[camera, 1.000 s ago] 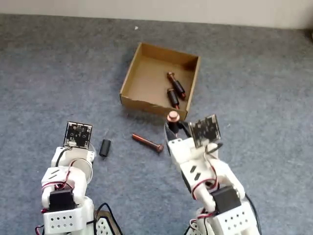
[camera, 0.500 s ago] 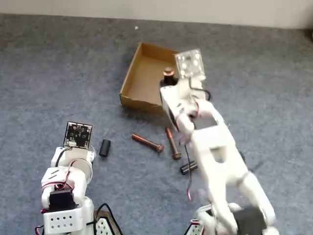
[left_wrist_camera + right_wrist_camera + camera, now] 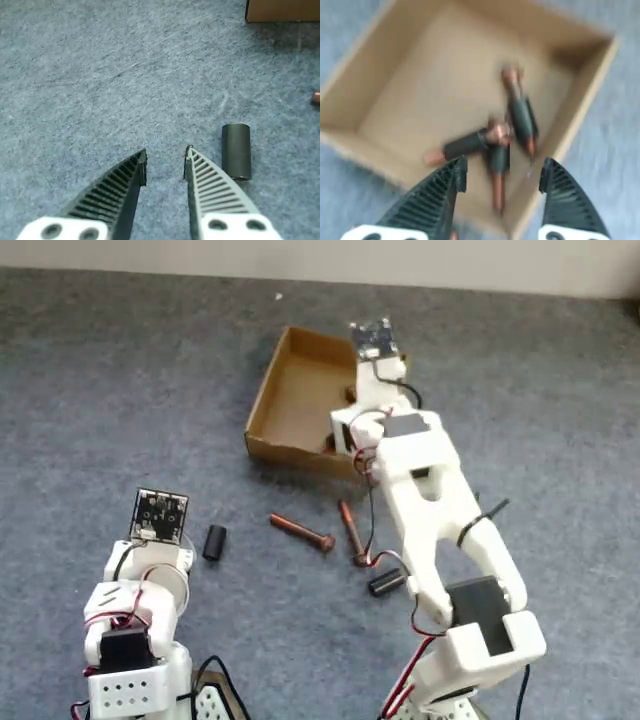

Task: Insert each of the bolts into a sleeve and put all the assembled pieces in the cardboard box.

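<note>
A grey felt-like covering (image 3: 110, 370) is stretching over the whole worktop (image 3: 560, 390) in front of me. Where I am looking at it from close up, its fibres are showing as fine, matted streaks running every which way. Along the far edge a pale band (image 3: 300, 258) is bordering the covering from one side to the other. Just short of that band, a small white speck (image 3: 279, 297) is lying on the grey.

Bright, diffuse light fr. above; soft, short shadows by cardboard box (image 3: 290, 453) on carpet (image 3: 120, 370).
</note>
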